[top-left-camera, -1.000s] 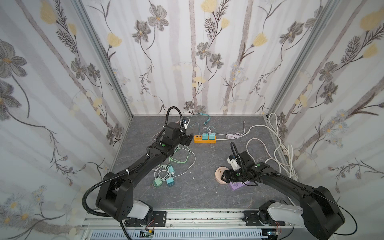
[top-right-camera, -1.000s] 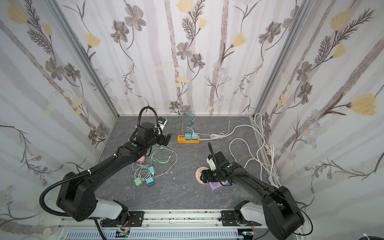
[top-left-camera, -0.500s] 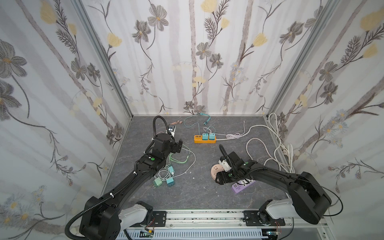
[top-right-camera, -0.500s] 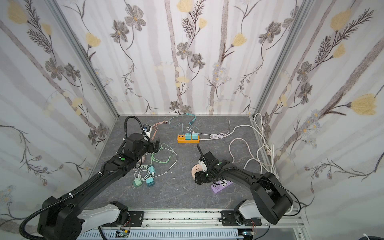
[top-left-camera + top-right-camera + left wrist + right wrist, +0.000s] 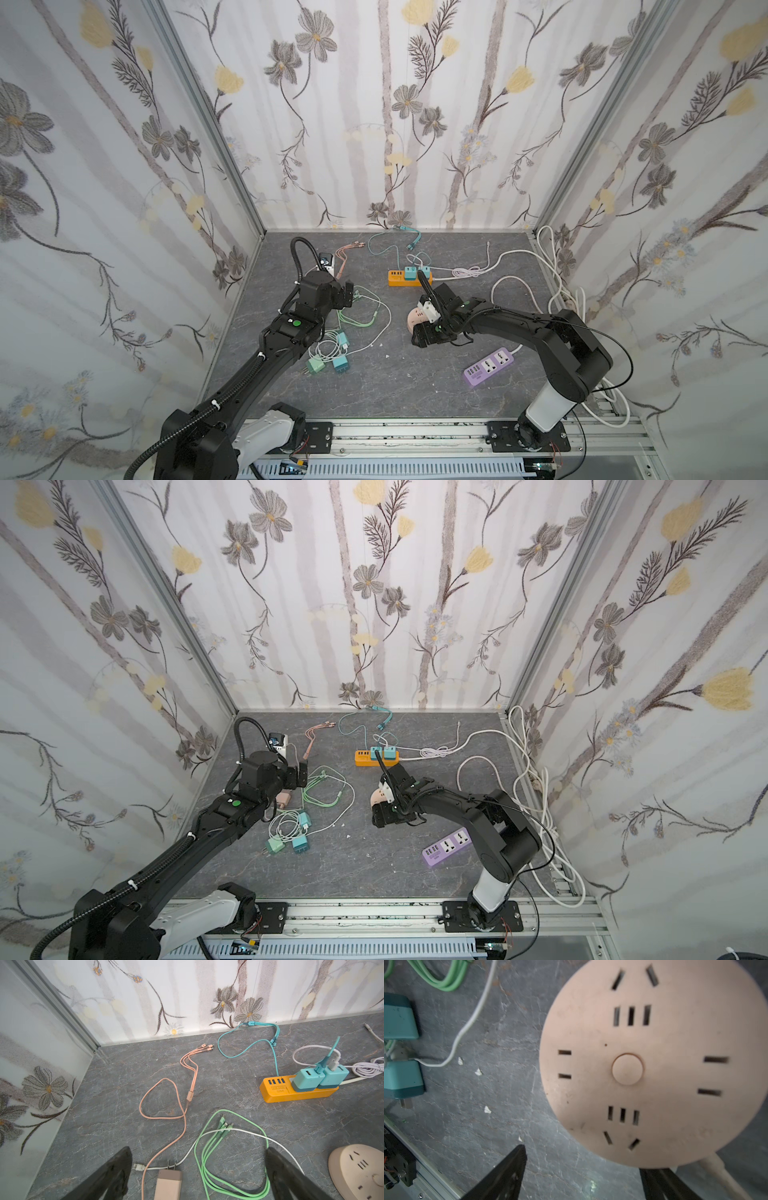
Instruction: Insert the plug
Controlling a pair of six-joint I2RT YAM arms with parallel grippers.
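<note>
A beige-pink plug [image 5: 168,1183] lies flat on the grey floor, its two prongs pointing toward the back wall; in a top view the plug [image 5: 284,799] peeks out beside the left arm. My left gripper [image 5: 197,1176] [image 5: 347,293] hovers open over it, with the plug between the fingers and untouched. The round pink socket hub [image 5: 652,1064] [image 5: 415,320] [image 5: 357,1169] sits tilted against my right gripper [image 5: 583,1178] [image 5: 380,816]. That gripper is open; the hub's rim overlaps one finger [image 5: 660,1184], and the other finger is well apart from it.
An orange power strip [image 5: 409,277] [image 5: 297,1091] holds two teal chargers. A purple strip [image 5: 488,368] lies front right. Green cable loops [image 5: 361,316], a pink cable [image 5: 187,1084], loose teal and green chargers [image 5: 328,365] and white cords [image 5: 557,266] clutter the floor.
My left arm drew back from the orange strip to above the pink plug. The right arm swung left and toward the back, shifting the round hub and uncovering the purple strip.
</note>
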